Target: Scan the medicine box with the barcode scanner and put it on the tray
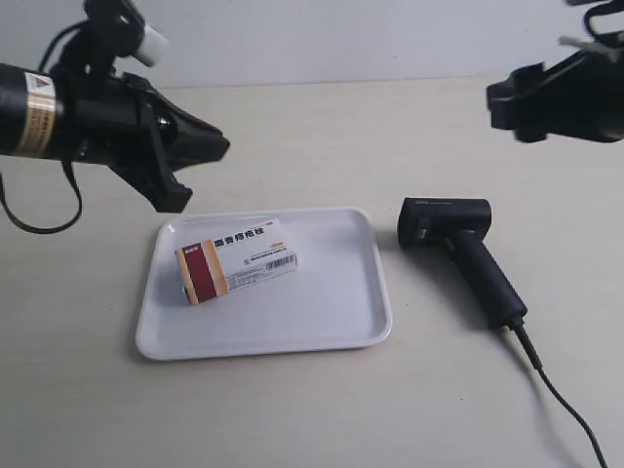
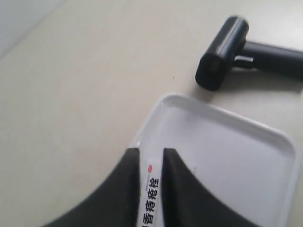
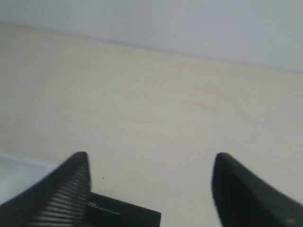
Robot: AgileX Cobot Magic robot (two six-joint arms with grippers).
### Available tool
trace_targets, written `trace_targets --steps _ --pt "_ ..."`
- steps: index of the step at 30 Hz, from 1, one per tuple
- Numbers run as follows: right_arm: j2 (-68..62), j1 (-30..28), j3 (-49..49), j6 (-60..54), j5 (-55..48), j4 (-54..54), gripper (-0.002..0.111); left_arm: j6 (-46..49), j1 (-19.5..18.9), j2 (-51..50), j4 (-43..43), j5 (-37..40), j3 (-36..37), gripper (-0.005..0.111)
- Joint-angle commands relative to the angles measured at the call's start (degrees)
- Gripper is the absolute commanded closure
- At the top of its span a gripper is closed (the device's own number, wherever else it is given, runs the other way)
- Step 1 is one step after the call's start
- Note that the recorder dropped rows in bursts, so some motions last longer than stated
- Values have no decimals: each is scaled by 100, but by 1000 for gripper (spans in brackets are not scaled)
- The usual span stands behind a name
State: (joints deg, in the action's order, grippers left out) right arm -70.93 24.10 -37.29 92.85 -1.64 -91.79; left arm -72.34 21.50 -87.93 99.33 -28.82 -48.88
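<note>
The medicine box (image 1: 237, 259) lies on the tray (image 1: 341, 312) beneath the nearly closed, empty left tool (image 2: 151, 150); white, red-and-tan end band, barcode.

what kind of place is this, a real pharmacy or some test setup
Likely a robot test bench staged as a pharmacy checkout: a left arm and right arm over a beige table, with a medicine box on a white tray and a barcode scanner beside it.
</note>
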Motion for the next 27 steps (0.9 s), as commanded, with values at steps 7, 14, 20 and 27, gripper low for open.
trace_targets --steps 7,14,20,27 --pt "3302 -11 1300 11 242 35 107 -447 25 2751 -848 764 1545 106" --pt "4693 -11 1911 37 1000 141 107 -231 25 5172 -1886 1548 3305 106" --pt "5382 -11 1911 15 1709 141 107 -231 25 7186 -1735 923 4354 106" --pt "5473 -11 1911 15 1788 141 107 659 25 8420 -3238 3557 4484 106"
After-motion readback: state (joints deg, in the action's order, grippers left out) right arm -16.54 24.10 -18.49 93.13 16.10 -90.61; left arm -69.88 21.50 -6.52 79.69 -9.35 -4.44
